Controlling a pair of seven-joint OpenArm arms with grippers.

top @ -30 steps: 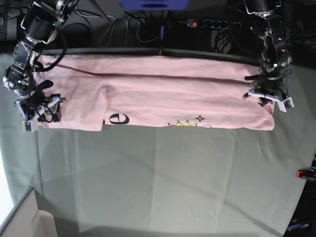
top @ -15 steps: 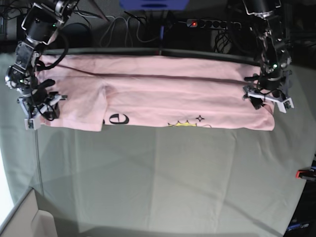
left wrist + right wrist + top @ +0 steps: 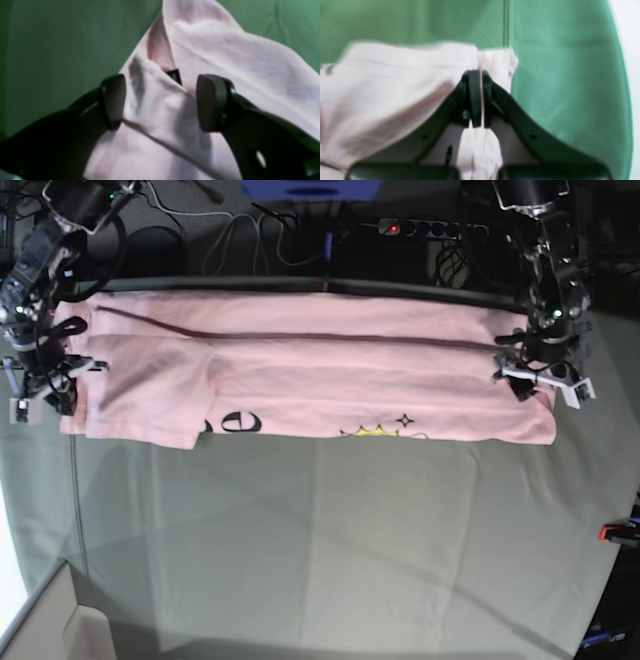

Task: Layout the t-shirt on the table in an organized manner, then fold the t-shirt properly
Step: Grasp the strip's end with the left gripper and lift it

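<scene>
On table [image 3: 320, 560], far edge | t-shirt [image 3: 320, 380] folded into long band | right gripper [image 3: 475, 98] clamped on end fabric | left gripper [image 3: 161, 102] spread wide, straddling cloth, holding nothing | risk: one-sided pull could skew band, unpinned end may slide.

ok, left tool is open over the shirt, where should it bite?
Best guess: the raised ridge of the t-shirt between the left tool pads, straight down from above. That end lies bunched on the table, so the ridge gives both pads cloth; the flat parts would not.
</scene>
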